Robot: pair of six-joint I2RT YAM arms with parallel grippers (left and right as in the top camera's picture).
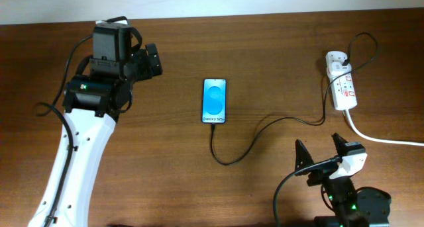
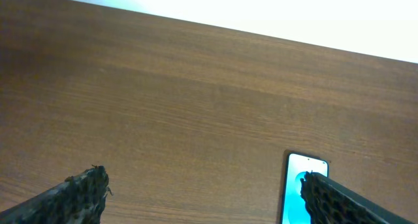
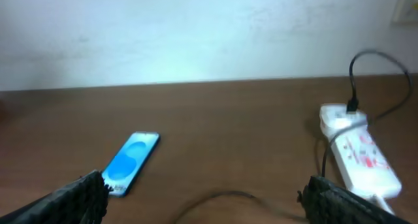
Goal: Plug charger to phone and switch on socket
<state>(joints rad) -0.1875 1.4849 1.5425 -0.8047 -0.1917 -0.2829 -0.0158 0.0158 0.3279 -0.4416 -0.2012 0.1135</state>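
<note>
The phone (image 1: pixel 214 100) lies flat in the middle of the table, its blue screen lit. The charger (image 1: pixel 265 126), a thin black cable, runs from the phone's lower edge in a loop rightward and up to the socket (image 1: pixel 343 88) at the far right. Whether its tip is seated in the phone I cannot tell. My left gripper (image 1: pixel 158 61) hangs open to the left of the phone, holding nothing. My right gripper (image 1: pixel 320 147) stands open near the front edge, below the socket. In the left wrist view the phone (image 2: pixel 295 185) shows beside the right finger. The right wrist view shows phone (image 3: pixel 132 160), charger (image 3: pixel 228 198) and socket (image 3: pixel 359 155).
A thick white cord (image 1: pixel 377 137) leaves the socket and runs off the right edge. A white plug adapter (image 1: pixel 336 58) sits at the socket's far end with the black cable arching above it. The pale wall borders the table's far side.
</note>
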